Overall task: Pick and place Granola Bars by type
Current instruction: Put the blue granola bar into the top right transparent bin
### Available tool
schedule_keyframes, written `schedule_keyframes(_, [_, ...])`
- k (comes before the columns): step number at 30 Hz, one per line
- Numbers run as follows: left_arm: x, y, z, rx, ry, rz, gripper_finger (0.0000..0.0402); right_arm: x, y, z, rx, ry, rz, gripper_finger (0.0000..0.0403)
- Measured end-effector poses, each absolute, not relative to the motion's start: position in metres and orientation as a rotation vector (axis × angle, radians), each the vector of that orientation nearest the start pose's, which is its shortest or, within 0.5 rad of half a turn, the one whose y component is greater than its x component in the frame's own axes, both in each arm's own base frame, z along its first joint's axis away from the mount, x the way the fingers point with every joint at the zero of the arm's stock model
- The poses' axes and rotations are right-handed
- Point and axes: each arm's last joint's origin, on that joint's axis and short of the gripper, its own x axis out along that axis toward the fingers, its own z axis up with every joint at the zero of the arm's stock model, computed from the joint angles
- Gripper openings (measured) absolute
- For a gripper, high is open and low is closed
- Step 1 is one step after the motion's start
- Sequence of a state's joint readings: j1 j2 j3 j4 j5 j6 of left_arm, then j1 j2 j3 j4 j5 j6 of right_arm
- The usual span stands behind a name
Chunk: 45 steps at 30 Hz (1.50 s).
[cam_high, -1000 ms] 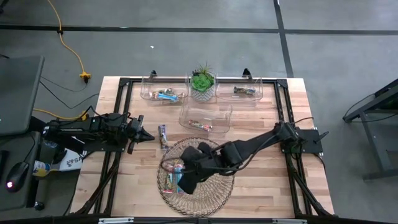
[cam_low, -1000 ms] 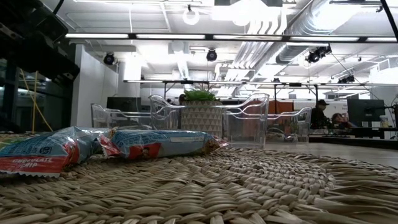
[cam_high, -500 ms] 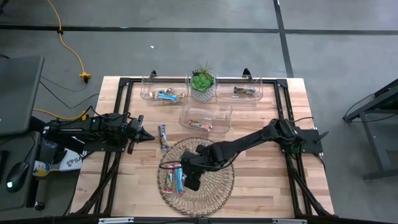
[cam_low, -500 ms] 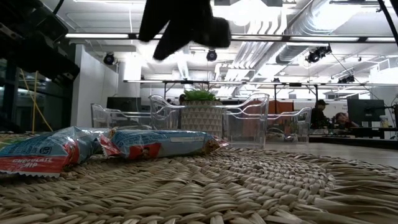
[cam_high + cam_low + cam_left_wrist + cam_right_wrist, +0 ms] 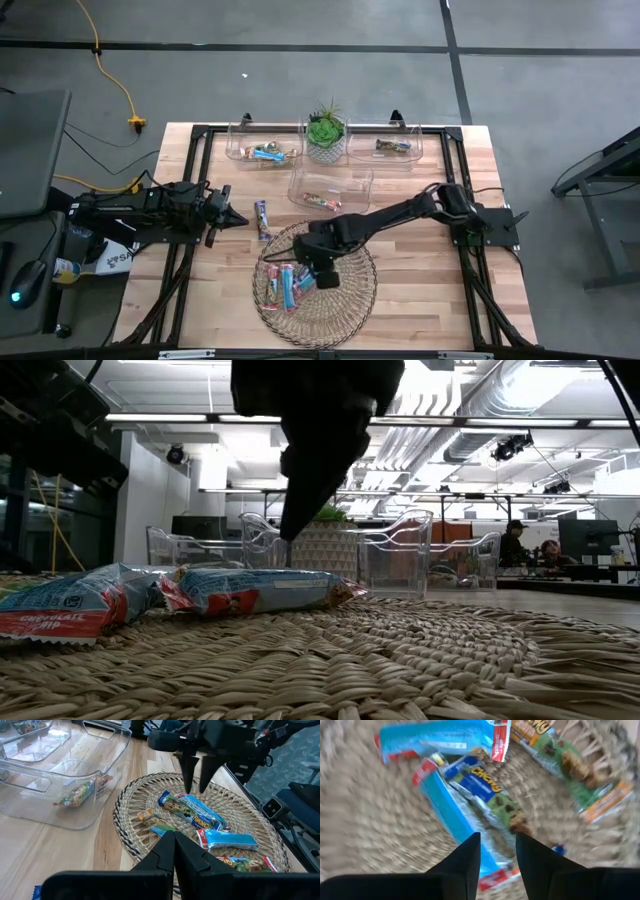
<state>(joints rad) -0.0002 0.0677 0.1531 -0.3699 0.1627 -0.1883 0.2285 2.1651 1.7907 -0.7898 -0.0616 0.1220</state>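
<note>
Several Granola Bars lie flat on the round wicker tray (image 5: 345,300): blue-wrapped ones (image 5: 194,813) (image 5: 226,840) and a green-and-orange one (image 5: 572,772). My right gripper (image 5: 196,787) hangs open just above them, pointing steeply down. Its fingers stand on either side of a blue-and-green bar (image 5: 487,795) without touching it. In the low view its dark finger (image 5: 300,500) ends above a bar (image 5: 260,590). My left gripper (image 5: 175,851) waits shut at the table's left, clear of everything.
Three clear bins stand beyond the tray, one bar or more in each: far left (image 5: 265,152), far right (image 5: 385,148) and middle (image 5: 330,190). A potted plant (image 5: 325,132) sits between the far two. One loose bar (image 5: 262,218) lies on the table by my left gripper.
My right gripper has come down toward the wicker tray, entering the low view from above, and has rolled about its own axis on the way. Its fingers have stayed equally far apart. The bars have not moved.
</note>
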Motion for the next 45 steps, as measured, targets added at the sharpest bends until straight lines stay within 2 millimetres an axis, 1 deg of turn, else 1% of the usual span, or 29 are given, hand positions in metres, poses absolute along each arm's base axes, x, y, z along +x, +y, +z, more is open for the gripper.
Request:
schedule_keyframes(5, [0.088,-0.005,0.175,-0.210,0.298,-0.135,0.0001,0.445,0.097,0.198,-0.181,1.157,0.279,0.0108])
schedule_keyframes(9, [0.088,-0.005,0.175,-0.210,0.298,-0.135,0.0001,0.446,0.092,0.198,-0.227,1.146,0.355,0.0108])
schedule_keyframes(13, [0.088,-0.005,0.175,-0.210,0.298,-0.135,0.0001,0.446,0.091,0.198,-0.294,1.131,0.410,0.0117])
schedule_keyframes(18, [0.088,-0.005,0.175,-0.210,0.298,-0.135,0.0001,0.447,0.089,0.198,-0.328,1.117,0.464,0.0144])
schedule_keyframes(25, [0.088,-0.005,0.175,-0.210,0.299,-0.139,0.0001,0.448,0.082,0.198,-0.382,1.105,0.487,0.0176])
schedule_keyframes(28, [0.088,-0.005,0.175,-0.210,0.299,-0.139,0.0001,0.449,0.079,0.196,-0.381,1.106,0.491,0.0178])
schedule_keyframes(33, [0.088,-0.005,0.175,-0.210,0.300,-0.138,0.0001,0.454,0.080,0.186,-0.424,1.094,0.515,0.0179])
schedule_keyframes(36, [0.088,-0.005,0.175,-0.210,0.299,-0.138,0.0001,0.456,0.079,0.185,-0.417,1.080,0.513,0.0179])
schedule_keyframes(45, [0.088,-0.005,0.175,-0.210,0.299,-0.138,0.0001,0.459,0.080,0.170,-0.403,1.104,0.538,0.0178])
